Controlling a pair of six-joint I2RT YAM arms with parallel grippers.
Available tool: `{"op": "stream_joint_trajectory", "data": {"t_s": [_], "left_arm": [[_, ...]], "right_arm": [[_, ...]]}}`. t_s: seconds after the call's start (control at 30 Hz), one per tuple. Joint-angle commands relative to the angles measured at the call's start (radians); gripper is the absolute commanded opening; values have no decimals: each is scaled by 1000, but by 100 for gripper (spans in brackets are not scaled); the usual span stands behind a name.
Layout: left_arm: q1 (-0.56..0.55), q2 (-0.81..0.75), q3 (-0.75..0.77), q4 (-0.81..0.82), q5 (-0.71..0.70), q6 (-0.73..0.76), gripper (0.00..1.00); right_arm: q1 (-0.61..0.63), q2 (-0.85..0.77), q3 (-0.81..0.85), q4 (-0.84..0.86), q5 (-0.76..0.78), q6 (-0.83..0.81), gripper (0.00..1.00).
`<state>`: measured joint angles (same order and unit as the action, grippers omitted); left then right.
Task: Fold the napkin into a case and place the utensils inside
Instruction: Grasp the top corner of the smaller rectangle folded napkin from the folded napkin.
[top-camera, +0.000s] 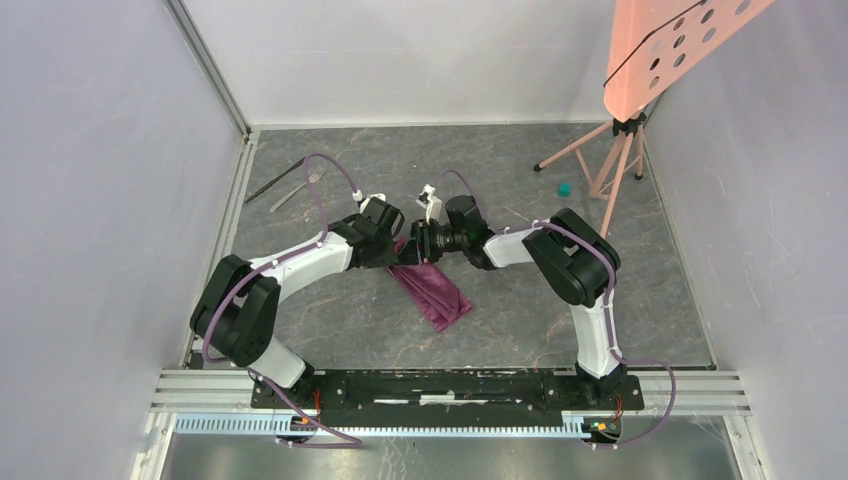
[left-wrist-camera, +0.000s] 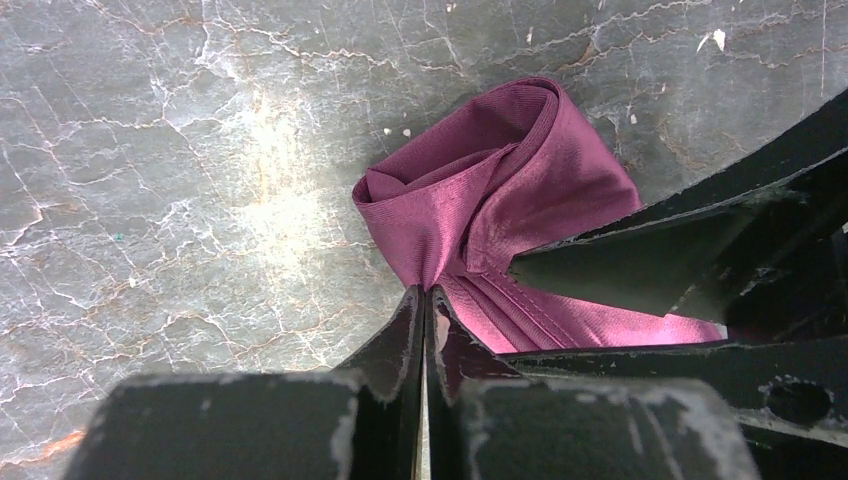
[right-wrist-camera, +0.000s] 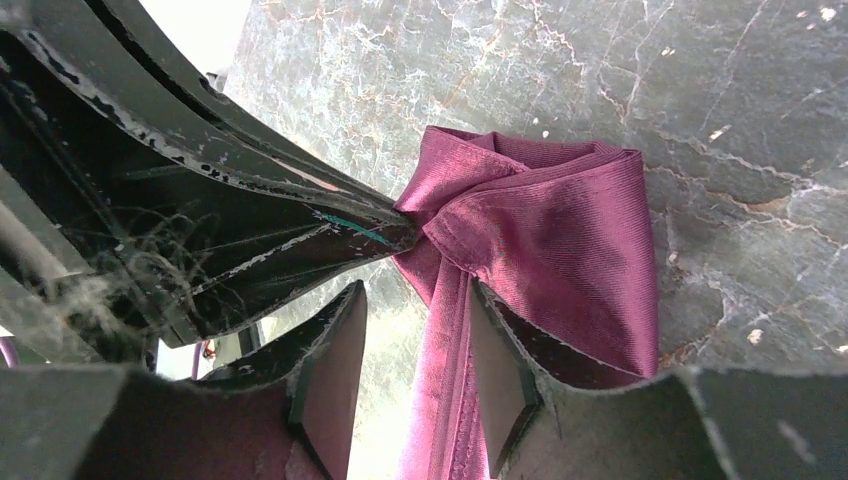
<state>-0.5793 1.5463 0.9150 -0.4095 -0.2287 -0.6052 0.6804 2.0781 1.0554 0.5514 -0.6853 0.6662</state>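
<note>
Your left gripper pinches the bunched napkin in the middle of the table while the right gripper straddles it, jaws apart; folding looks unfinished, and the next move probably calls for a clean regrasp.

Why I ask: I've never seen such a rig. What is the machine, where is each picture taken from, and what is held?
It is two robot arms, the left arm and the right arm, bolted at a table's near edge. One picture looks down from above; the other two come from a camera on each wrist. On the table lie a bunched purple napkin and, farther off, a fork and a knife. The left tool is shut on a napkin fold; the right tool stands open astride the cloth.
</note>
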Motion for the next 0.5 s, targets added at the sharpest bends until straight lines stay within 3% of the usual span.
{"op": "stream_joint_trajectory", "data": {"t_s": [0.0, 0.23, 0.47], "left_arm": [[4, -3, 5, 30, 11, 8, 3], [4, -6, 7, 31, 12, 12, 2], [4, 7, 22, 35, 22, 15, 2]], "right_arm": [[-8, -34, 16, -1, -13, -26, 47], [-3, 44, 98, -17, 0, -21, 25], [23, 106, 159, -8, 34, 9, 20]]}}
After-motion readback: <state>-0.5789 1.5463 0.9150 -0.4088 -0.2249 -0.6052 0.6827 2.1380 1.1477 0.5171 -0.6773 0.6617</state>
